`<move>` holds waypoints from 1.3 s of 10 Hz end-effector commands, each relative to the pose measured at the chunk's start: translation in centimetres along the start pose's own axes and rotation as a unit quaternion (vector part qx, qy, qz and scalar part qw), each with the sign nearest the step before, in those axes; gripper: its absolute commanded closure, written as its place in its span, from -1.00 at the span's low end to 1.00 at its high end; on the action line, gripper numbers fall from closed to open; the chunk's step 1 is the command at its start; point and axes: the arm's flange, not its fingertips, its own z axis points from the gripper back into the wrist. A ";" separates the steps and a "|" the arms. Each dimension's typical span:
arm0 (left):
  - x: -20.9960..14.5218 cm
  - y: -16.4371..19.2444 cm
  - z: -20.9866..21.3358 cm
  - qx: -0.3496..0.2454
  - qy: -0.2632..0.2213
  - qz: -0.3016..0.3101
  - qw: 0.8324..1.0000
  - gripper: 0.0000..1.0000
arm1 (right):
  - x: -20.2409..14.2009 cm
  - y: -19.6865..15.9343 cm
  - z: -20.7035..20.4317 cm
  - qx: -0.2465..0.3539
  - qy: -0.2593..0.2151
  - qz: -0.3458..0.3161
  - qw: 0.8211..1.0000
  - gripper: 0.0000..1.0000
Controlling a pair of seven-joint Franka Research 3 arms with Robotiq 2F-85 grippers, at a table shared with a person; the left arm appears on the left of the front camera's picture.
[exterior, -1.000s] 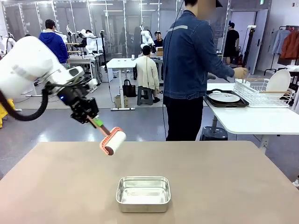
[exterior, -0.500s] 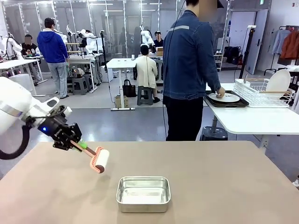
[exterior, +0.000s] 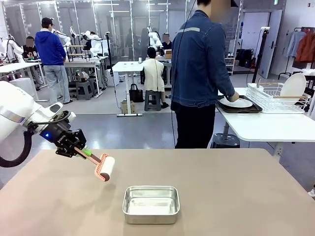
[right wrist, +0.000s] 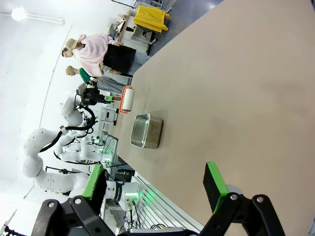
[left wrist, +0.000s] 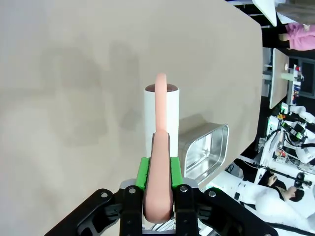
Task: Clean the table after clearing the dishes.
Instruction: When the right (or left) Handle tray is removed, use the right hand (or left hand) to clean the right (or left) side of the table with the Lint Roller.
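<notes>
Bright, even overhead light; faint soft shadows on the table point(left wrist: 74, 59) beyond the left gripper point(left wrist: 157, 179); wrist-view edges bend.

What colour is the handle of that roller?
Salmon pink handle, white roller; clearest in the left wrist view.

Bare table point(exterior: 236, 187) below and ahead of the left gripper point(exterior: 84, 151), steel pan point(exterior: 150, 203) near, right of its lint roller point(exterior: 106, 168)

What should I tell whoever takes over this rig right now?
Left gripper: shut on the lint roller by its handle, roll low over the table, left part; contact unclear.
Right gripper: open, holding nothing.
Dishes: a plate on a tray on the white side table, the person's hand at it.
Done: dishes off the table.
Left: roll the tabletop; the steel pan sits on it.
</notes>
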 end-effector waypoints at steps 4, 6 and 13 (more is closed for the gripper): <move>0.9 1.7 -2.1 -0.030 0.019 0.006 0.999 0.59 | -0.2 0.1 0.1 0.003 0.002 0.010 1.000 -1.00; 1.0 3.0 -3.1 -0.040 0.035 0.008 0.999 0.59 | -0.2 0.1 0.1 0.003 0.002 0.010 1.000 -1.00; 0.4 12.7 -2.3 -0.081 0.014 0.012 0.997 0.59 | -0.2 0.1 0.1 0.003 0.002 0.010 1.000 -1.00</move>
